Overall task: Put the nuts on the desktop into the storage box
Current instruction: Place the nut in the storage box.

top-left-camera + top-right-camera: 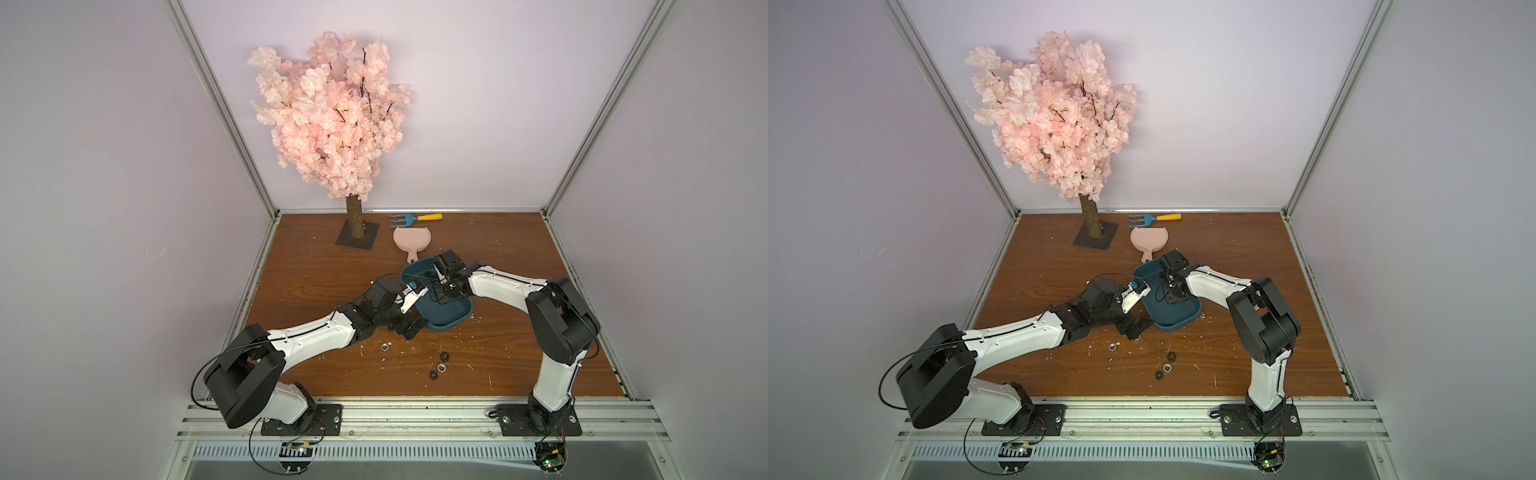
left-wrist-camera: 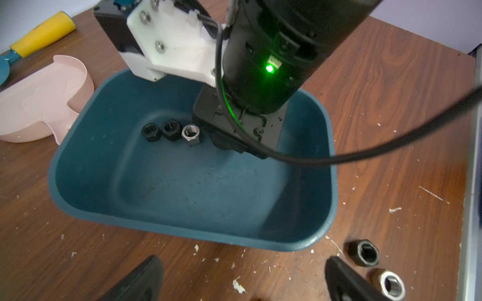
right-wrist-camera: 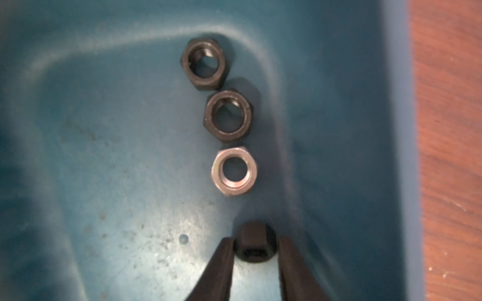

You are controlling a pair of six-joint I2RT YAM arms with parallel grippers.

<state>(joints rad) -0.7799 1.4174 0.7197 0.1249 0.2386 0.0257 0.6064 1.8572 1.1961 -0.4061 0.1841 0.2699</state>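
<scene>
Our right claw (image 3: 255,239) straddles a small black hexagonal metal nut (image 3: 255,250); whether it pinches we cannot tell. The nut sits low inside the dark teal plastic storage box (image 3: 352,130), in line with three loose nuts (image 3: 228,116) just ahead, so we judge release needs no travel.

The left arm (image 1: 307,332) and right arm (image 1: 507,286) — white shells, black joints, rounded black elbow housings. A thin black cable (image 2: 339,159), silver screws (image 2: 159,46) — a green light (image 2: 269,68).
</scene>
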